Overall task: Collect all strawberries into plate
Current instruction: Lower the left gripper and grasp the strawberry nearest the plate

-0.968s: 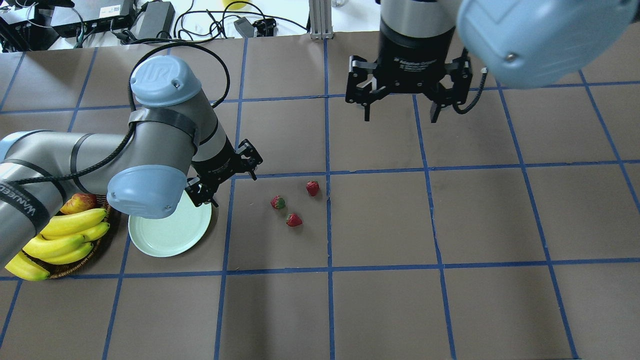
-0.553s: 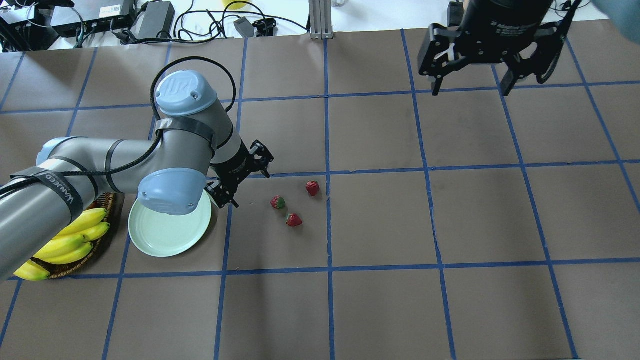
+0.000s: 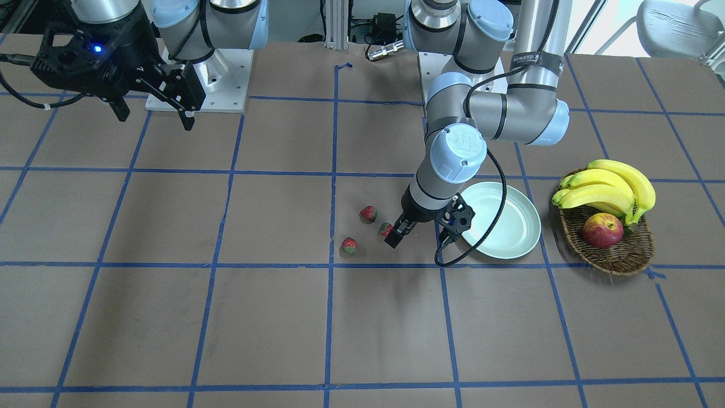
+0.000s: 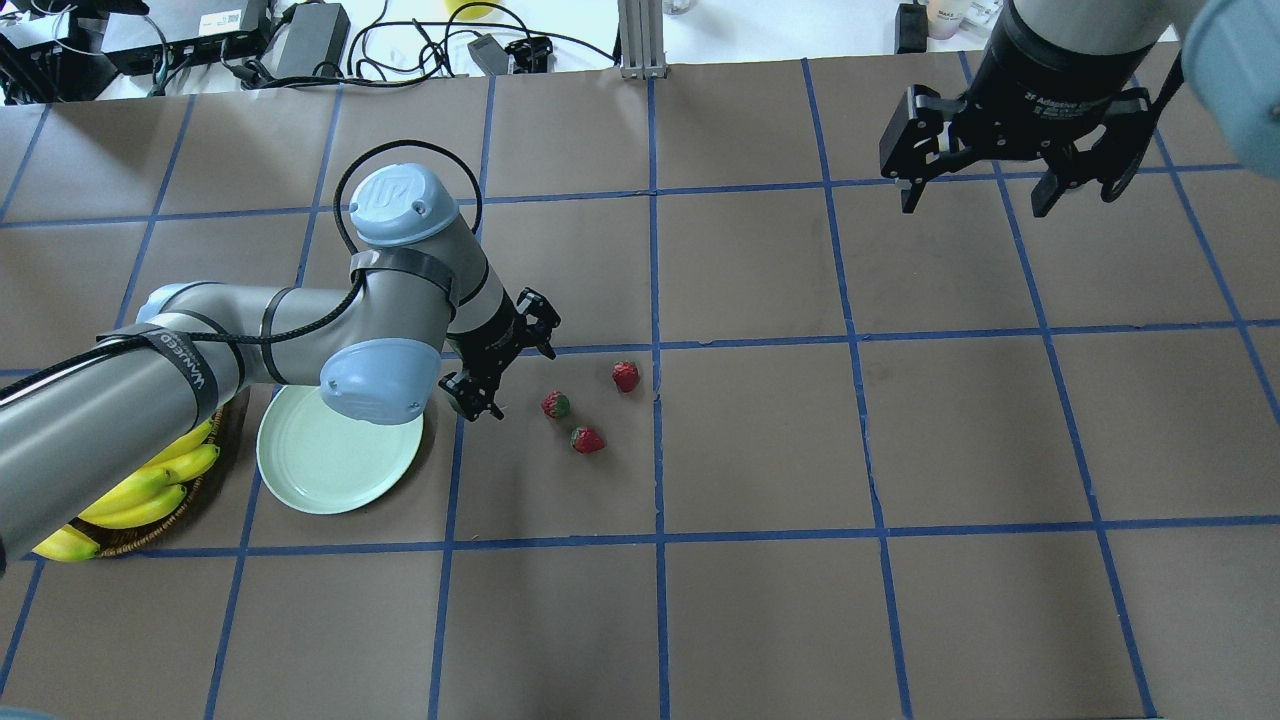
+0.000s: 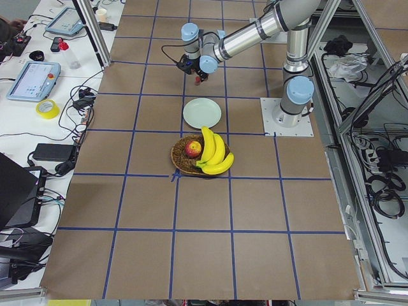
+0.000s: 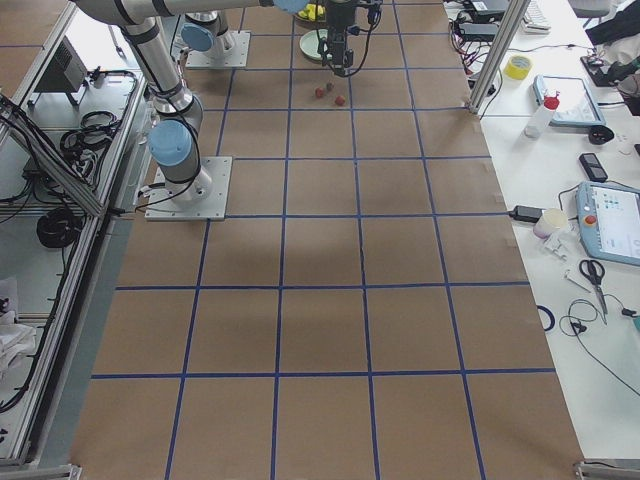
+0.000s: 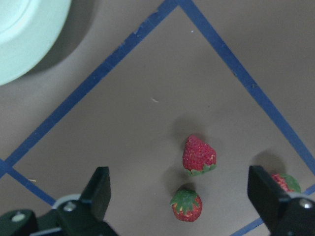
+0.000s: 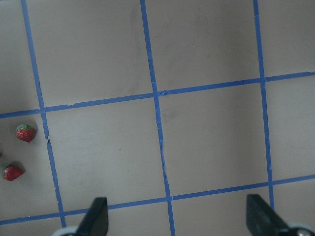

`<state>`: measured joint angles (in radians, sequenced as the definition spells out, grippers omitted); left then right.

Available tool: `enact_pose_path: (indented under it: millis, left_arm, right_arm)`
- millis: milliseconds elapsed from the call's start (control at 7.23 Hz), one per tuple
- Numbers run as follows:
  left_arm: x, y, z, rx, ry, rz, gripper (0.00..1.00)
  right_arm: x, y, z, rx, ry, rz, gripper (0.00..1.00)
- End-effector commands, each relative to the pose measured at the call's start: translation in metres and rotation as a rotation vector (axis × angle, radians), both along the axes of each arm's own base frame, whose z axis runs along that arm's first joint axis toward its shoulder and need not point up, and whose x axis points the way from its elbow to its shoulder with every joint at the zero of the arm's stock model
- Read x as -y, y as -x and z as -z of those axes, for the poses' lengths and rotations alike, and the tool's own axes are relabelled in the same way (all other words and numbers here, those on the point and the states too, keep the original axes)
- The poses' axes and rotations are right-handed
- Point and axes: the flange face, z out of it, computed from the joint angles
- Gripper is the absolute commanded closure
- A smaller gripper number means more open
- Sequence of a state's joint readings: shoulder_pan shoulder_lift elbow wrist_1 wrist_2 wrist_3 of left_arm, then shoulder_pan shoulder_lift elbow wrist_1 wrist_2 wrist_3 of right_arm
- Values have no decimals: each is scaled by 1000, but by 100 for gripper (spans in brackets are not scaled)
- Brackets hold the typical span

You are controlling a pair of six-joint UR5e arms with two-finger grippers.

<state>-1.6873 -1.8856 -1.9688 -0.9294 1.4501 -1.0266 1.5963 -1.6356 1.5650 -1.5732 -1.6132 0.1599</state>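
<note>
Three small red strawberries lie close together on the brown table: one (image 4: 555, 405) nearest my left gripper, one (image 4: 587, 440) and one (image 4: 625, 376). The pale mint-green plate (image 4: 335, 465) lies left of them, bare, partly under my left arm. My left gripper (image 4: 520, 385) is open and empty, between the plate and the strawberries, just left of the nearest one. In the left wrist view its fingers (image 7: 98, 189) frame the nearest strawberry (image 7: 186, 205), with another (image 7: 198, 155) beyond. My right gripper (image 4: 975, 205) is open and empty, high at the far right.
A brown wicker basket (image 3: 617, 258) with bananas (image 3: 606, 187) and a red-yellow apple (image 3: 602, 231) stands beside the plate (image 3: 504, 238), on the side away from the strawberries. Blue tape lines grid the table. Cables and devices lie beyond the far edge.
My left gripper has moved right from over the plate's edge toward the strawberries. My right gripper has moved from the far middle to the far right. The strawberries have not moved.
</note>
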Motion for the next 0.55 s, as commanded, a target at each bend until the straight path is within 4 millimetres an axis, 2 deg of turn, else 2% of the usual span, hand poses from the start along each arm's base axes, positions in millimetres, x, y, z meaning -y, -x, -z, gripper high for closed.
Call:
enact_pose_path:
  millis: [0,415]
  left_arm:
    - [5,1,19,-6,-4,-9,0]
    - [4,13,29,-29,-13,-14,0]
  right_arm:
    - [-17,-25,6,17,72,117,0]
    - [-13,-29,8,-17,78,7,0]
